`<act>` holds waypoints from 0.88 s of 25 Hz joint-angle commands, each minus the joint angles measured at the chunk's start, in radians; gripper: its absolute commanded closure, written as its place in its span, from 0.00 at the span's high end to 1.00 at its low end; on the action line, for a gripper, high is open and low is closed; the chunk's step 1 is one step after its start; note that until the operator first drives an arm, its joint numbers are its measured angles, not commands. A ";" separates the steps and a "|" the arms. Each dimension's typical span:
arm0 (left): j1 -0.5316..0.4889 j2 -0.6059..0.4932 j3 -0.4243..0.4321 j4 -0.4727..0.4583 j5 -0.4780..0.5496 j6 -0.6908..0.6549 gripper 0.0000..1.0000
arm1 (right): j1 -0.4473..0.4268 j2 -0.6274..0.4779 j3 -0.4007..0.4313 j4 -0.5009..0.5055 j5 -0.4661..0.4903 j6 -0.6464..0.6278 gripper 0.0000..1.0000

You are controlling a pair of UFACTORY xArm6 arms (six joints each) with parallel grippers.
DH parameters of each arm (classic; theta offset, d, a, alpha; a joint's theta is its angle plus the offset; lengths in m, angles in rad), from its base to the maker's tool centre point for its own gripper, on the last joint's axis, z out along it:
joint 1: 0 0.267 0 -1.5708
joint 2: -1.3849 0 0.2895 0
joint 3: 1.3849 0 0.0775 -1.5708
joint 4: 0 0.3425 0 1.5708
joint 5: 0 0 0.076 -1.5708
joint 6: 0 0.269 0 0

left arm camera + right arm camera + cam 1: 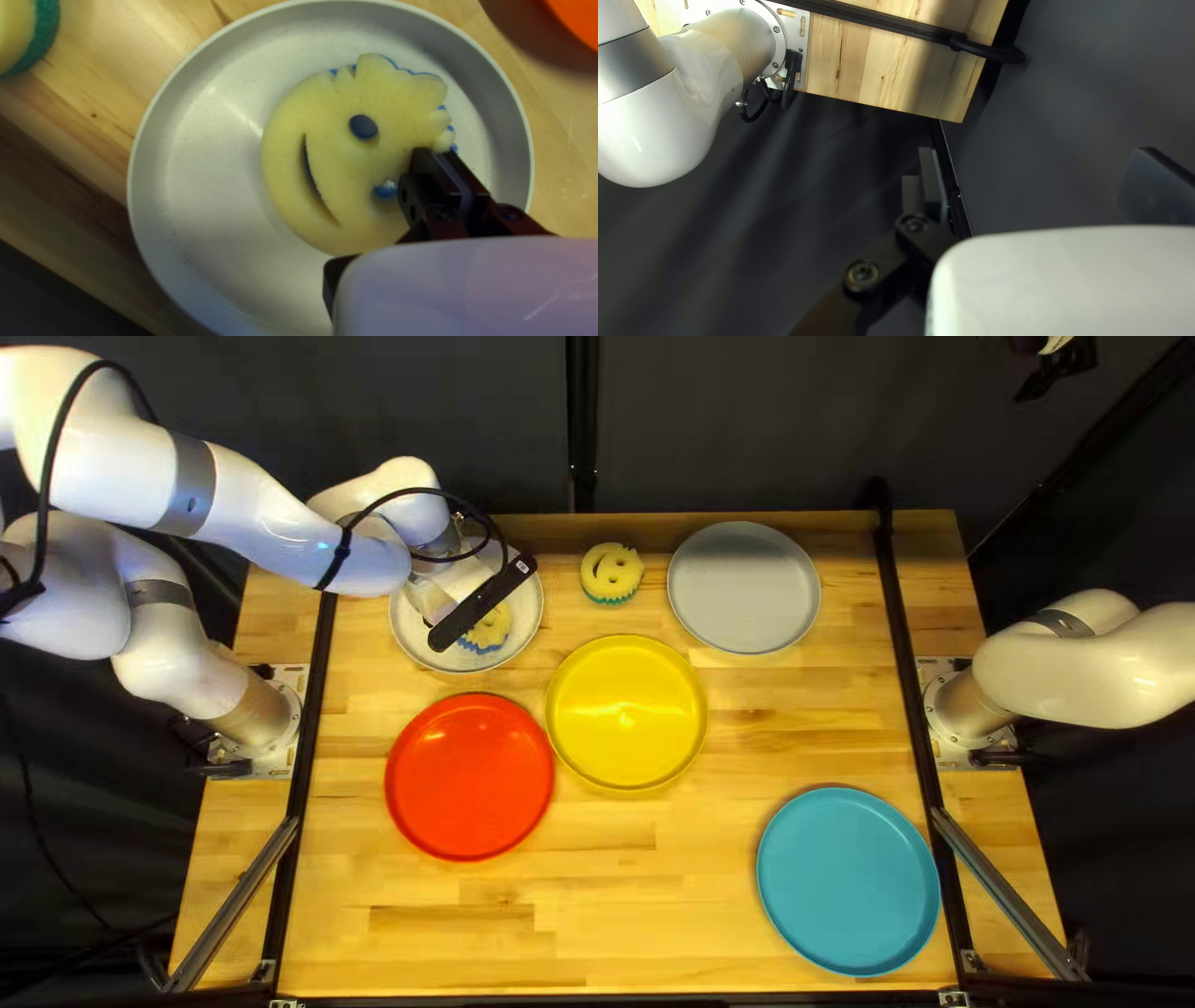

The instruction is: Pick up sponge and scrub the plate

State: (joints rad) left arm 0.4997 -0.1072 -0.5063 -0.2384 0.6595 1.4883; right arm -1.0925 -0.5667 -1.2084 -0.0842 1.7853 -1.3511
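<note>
One yellow sponge [339,168], in the white plate [205,186], lies directly under the left gripper [482,601], showing at five o'clock from its body in the top left view. Sponge: round face, scalloped crest, curved slit mouth, two eye holes, blue beneath. Left fingers: together, over the face beside the crest. Right gripper [1056,373]: fingers well apart. Second sponge [611,573], green-based: between two and three o'clock from the plate.

Wooden bench [672,909] bearing five round plates: white plate [528,620] and grey plate [745,588] toward the far edge, a yellow-and-green sponge [611,570] between them; yellow plate [626,713], with red plate [469,777] just beside; blue plate [848,881], near the right edge.
</note>
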 commanded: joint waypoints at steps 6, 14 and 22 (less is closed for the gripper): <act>0.068 0.102 -0.154 0.016 0.072 0.061 0.00 | 0.000 0.000 0.000 0.000 0.000 0.000 1.00; 0.054 0.085 -0.157 0.019 0.101 0.061 0.00 | 0.000 0.000 0.000 0.000 0.000 0.000 1.00; 0.019 -0.002 -0.052 0.014 0.121 0.060 0.00 | 0.000 0.000 0.000 0.000 0.000 0.000 1.00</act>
State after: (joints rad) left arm 0.5284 -0.0768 -0.5924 -0.2227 0.7722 1.5528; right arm -1.0925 -0.5667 -1.2084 -0.0842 1.7853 -1.3511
